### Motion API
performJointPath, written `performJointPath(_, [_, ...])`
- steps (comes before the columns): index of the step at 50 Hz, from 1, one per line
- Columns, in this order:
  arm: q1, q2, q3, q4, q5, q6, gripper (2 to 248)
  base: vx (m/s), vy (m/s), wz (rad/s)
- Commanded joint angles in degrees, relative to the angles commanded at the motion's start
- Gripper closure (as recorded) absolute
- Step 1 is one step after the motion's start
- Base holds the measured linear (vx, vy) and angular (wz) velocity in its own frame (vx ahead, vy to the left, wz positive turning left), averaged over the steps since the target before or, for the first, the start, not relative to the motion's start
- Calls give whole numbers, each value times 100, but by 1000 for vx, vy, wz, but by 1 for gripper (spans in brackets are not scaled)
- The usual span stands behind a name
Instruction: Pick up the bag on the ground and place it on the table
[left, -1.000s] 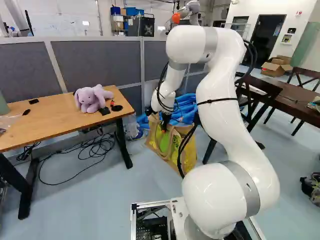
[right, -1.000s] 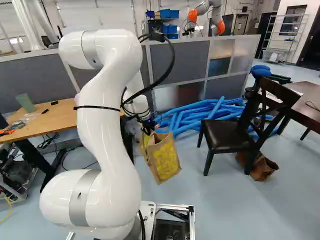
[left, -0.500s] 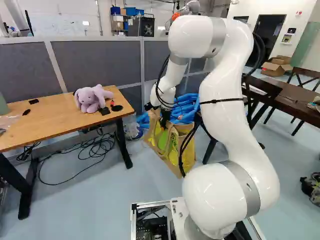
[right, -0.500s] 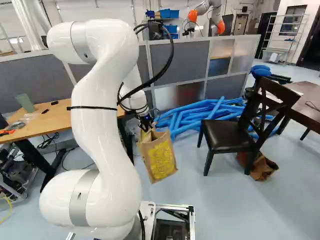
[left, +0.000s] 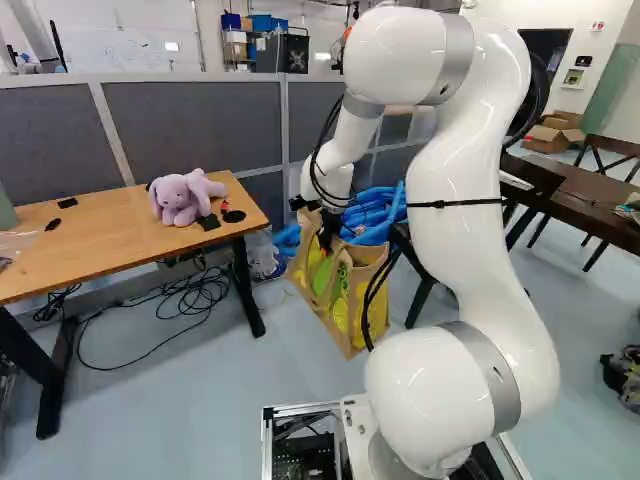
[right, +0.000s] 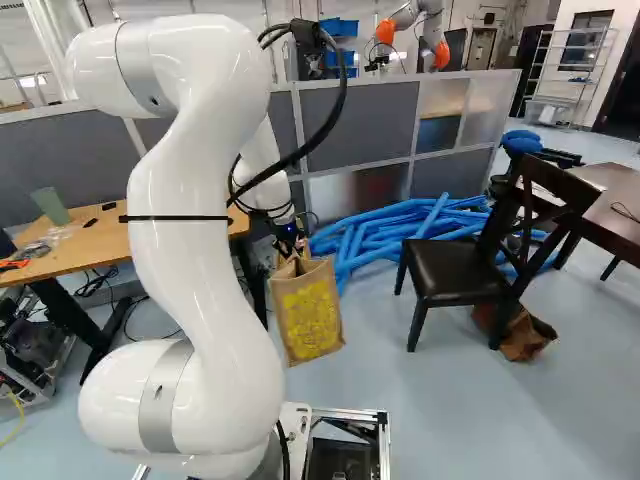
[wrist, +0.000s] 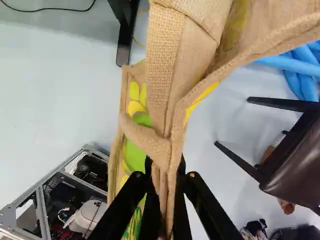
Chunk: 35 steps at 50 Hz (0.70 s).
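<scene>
1. Wrist view: black slender fingers (wrist: 151, 220) are clamped on the tan woven bag (right: 312, 315) with yellow print.
2. Bag seems lifted, right of the light-brown wooden bench (left: 110, 235).
3. Remaining: raising, carrying left, placing.

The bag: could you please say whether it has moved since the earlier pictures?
Yes; with the arm, the bag has shifted leftward in the right base view, away from the chair.
</scene>
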Motion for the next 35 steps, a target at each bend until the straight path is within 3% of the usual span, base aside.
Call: performJointPath(35, [-12,679,178,410,-669,0,227,0,0,0])
